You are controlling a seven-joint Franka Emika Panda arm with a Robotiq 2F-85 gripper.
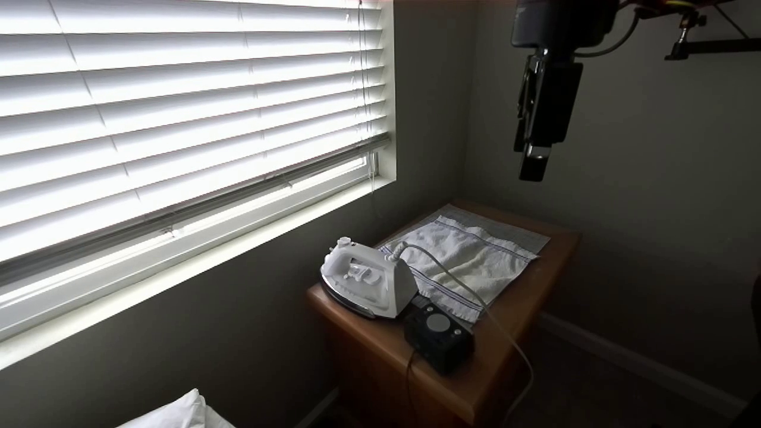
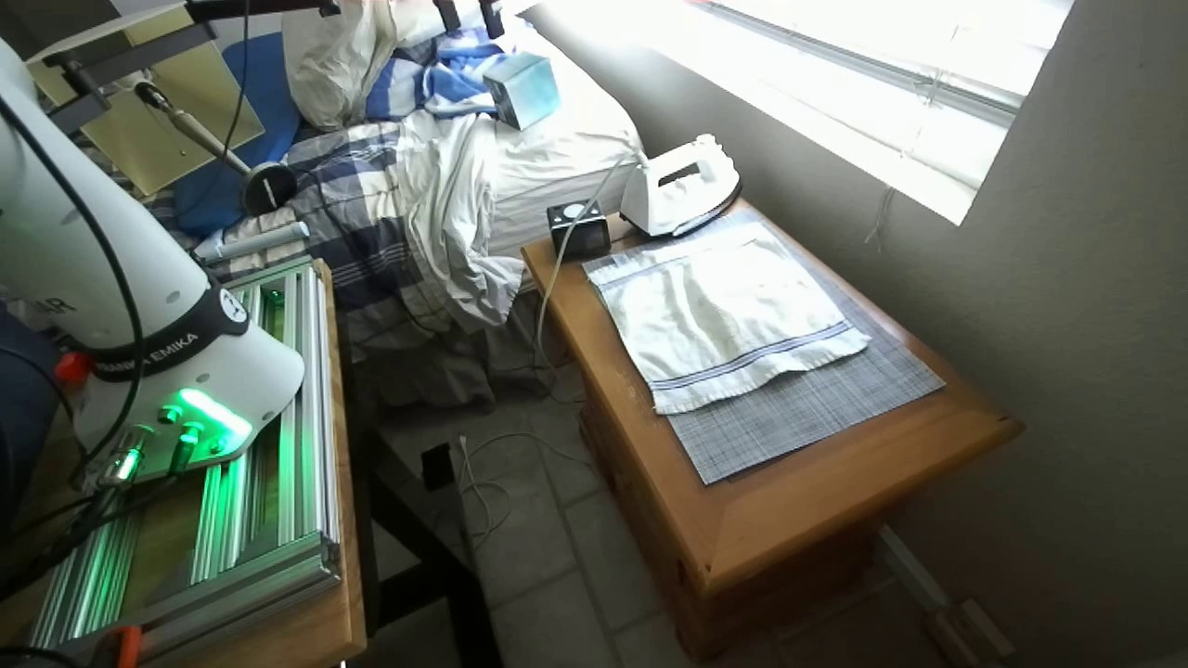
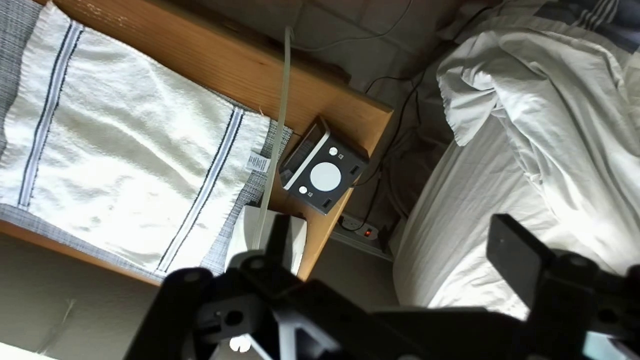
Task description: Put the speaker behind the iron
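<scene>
The speaker is a small black box with a round white dial on top. It shows in both exterior views [image 1: 439,336] [image 2: 581,239] and in the wrist view [image 3: 325,175], near the corner of the wooden cabinet. The white iron [image 1: 371,279] stands beside it; it also shows in an exterior view [image 2: 682,190]. In the wrist view a finger partly hides the iron [image 3: 242,239]. My gripper [image 1: 527,156] is open and empty, high above the cabinet top. Its fingers also show at the top of an exterior view [image 2: 470,17] and wide apart in the wrist view [image 3: 395,245].
A white striped towel [image 2: 733,315] lies on a grey mat [image 2: 807,427] on the wooden cabinet [image 2: 733,520]. The iron's pale cord [image 1: 469,288] passes close to the speaker and over the edge. A bed [image 3: 475,200], wall and window blinds [image 1: 178,107] surround it.
</scene>
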